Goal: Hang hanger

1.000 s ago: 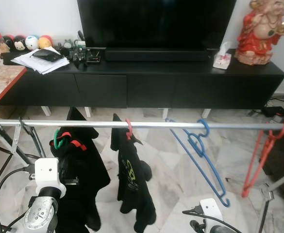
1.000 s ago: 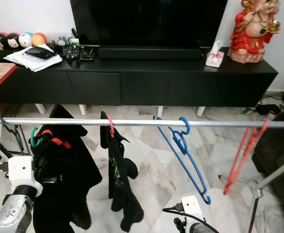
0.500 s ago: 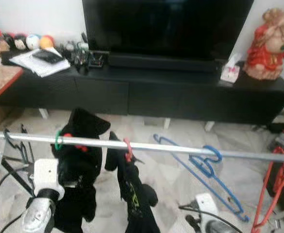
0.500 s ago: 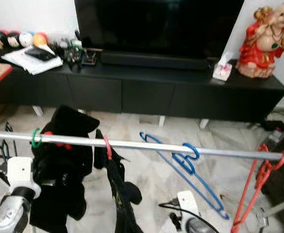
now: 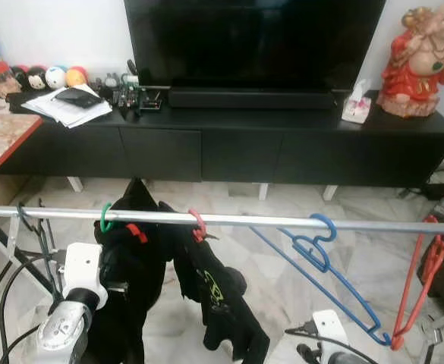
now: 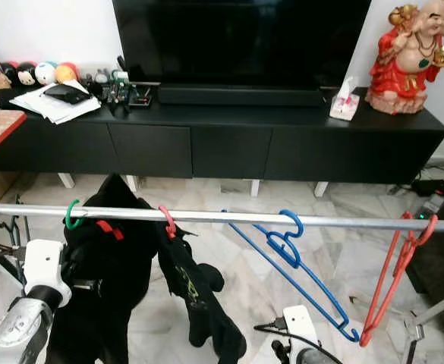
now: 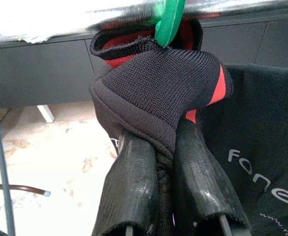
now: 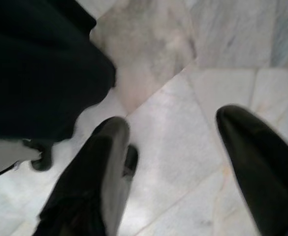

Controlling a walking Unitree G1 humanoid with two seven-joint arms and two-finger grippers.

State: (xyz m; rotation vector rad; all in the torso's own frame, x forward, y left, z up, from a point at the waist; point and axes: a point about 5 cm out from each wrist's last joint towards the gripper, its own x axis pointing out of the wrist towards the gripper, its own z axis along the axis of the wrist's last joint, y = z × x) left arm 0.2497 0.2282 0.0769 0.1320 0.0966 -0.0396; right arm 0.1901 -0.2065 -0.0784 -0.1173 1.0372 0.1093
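Hanging across the near part of the scene, a silver rail (image 5: 237, 221) runs from left to right and carries every hanger in sight. At its left end a green hanger (image 5: 104, 220) hooks over the rail and holds a black garment with red trim (image 5: 130, 265). The left gripper (image 7: 166, 147) sits just beneath that hook, its two black fingers (image 7: 131, 187) pressed together on a fold of the garment's knitted collar, close under the rail. The left arm's white wrist housing (image 5: 83, 271) shows at the near left, touching the dark cloth.

Just right of the green hanger, a red hanger (image 5: 199, 225) hooks on the rail with a second black shirt (image 5: 218, 296) drooping from it, tilted toward the right. Farther right an empty blue hanger (image 5: 324, 265) hangs slanted, and near the right end an empty red hanger (image 5: 423, 280) dangles from the rail.

The right gripper (image 8: 173, 167) hangs low over the pale marble floor (image 8: 183, 73), its fingers (image 8: 99, 167) spread apart with nothing between them; a dark cloth lies beside one finger, probably a hanging garment's hem, though the view is blurred.

Beyond the rail stands a long black TV cabinet (image 5: 229, 144) with a large television (image 5: 252, 42), papers (image 5: 70, 106) at its left end, a tissue box (image 5: 356, 106) and a red figurine (image 5: 423, 61) at its right.
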